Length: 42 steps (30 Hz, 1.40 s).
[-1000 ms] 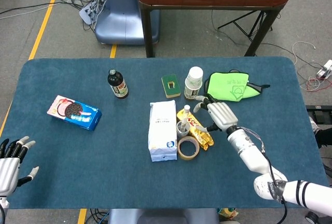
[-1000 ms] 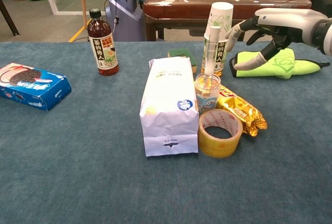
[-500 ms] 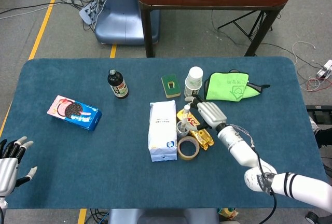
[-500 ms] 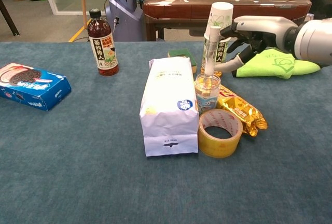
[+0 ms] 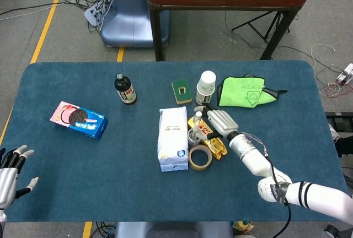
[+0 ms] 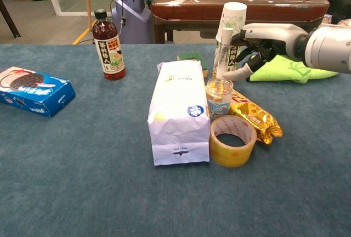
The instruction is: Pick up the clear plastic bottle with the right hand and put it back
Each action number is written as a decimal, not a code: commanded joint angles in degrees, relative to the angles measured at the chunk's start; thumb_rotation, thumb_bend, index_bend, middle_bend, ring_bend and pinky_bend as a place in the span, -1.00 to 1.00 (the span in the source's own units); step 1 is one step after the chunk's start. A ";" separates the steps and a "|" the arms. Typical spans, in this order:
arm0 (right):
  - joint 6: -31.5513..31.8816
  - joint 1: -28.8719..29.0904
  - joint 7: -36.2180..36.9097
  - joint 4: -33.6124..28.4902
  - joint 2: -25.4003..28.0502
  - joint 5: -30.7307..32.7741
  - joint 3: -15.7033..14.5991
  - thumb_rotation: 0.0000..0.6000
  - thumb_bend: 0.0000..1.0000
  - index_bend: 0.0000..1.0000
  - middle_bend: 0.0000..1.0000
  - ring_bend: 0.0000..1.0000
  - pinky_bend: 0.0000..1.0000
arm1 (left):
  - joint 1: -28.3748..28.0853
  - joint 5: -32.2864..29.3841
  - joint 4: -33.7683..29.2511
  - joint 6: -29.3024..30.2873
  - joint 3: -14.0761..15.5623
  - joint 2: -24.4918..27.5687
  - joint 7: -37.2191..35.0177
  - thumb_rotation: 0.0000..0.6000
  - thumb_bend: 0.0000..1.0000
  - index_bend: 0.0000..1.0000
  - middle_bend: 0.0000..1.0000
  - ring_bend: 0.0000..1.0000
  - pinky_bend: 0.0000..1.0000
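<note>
The clear plastic bottle (image 6: 219, 97) stands upright mid-table, its tall white nozzle rising in front of a white-capped green-label container (image 6: 233, 24). In the head view the bottle (image 5: 195, 134) sits between the white bag and the gold snack packet. My right hand (image 6: 264, 40) hovers just right of the nozzle, fingers apart, thumb (image 6: 237, 74) pointing at the bottle's neck, nothing held. From above, the right hand (image 5: 220, 121) lies over the snack packet, beside the bottle. My left hand (image 5: 11, 169) is spread open at the table's front-left edge.
A white bag (image 6: 177, 111) stands left of the bottle, a tape roll (image 6: 233, 139) in front, a gold snack packet (image 6: 253, 115) to the right. A green cloth (image 6: 293, 65), green sponge (image 5: 181, 90), dark tea bottle (image 6: 108, 46) and blue cookie box (image 6: 33, 90) are also on the table.
My right hand has moved left from over the green cloth to beside the clear bottle's nozzle. The left hand has stayed essentially still.
</note>
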 commanded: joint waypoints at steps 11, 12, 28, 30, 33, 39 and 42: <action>-0.22 0.87 0.02 0.83 -0.54 0.20 -0.99 1.00 -0.18 -0.19 -0.57 -0.98 -0.70 | 0.00 -0.27 0.92 -0.38 -0.06 -0.27 -0.65 1.00 -0.47 -0.58 -0.75 -0.78 -0.99; -0.22 0.91 0.02 0.86 -0.57 0.24 -1.05 1.00 -0.18 -0.19 -0.57 -0.98 -0.70 | 0.01 -0.23 0.99 -0.38 -0.04 -0.29 -0.69 1.00 -0.47 -0.58 -0.75 -0.78 -0.99; 0.29 1.41 -0.18 1.96 -1.24 0.85 -1.70 1.00 -0.14 -0.09 -0.51 -0.94 -0.70 | -0.09 -0.38 1.29 -0.71 -0.16 -0.42 -0.84 1.00 -0.47 -0.58 -0.76 -0.78 -0.99; 0.54 1.36 -0.03 2.06 -1.38 0.75 -1.67 1.00 -0.14 -0.09 -0.51 -0.94 -0.70 | -0.09 -0.34 1.25 -0.75 -0.11 -0.41 -0.85 1.00 -0.47 -0.58 -0.76 -0.78 -0.99; 0.66 1.34 0.14 2.13 -1.45 0.55 -1.74 1.00 -0.13 -0.08 -0.50 -0.93 -0.70 | -0.07 -0.37 1.28 -0.74 -0.13 -0.38 -0.85 1.00 -0.47 -0.58 -0.76 -0.78 -0.99; 1.22 1.16 0.19 2.51 -1.65 0.41 -1.89 1.00 -0.11 -0.01 -0.45 -0.90 -0.70 | -0.19 -0.30 1.19 -0.92 -0.11 -0.45 -0.73 1.00 -0.47 -0.58 -0.76 -0.78 -0.99; 1.40 1.12 0.23 2.69 -1.83 0.37 -1.92 1.00 -0.11 0.02 -0.44 -0.89 -0.70 | -0.24 -0.17 1.16 -0.92 -0.11 -0.51 -0.75 1.00 -0.47 -0.58 -0.76 -0.78 -0.99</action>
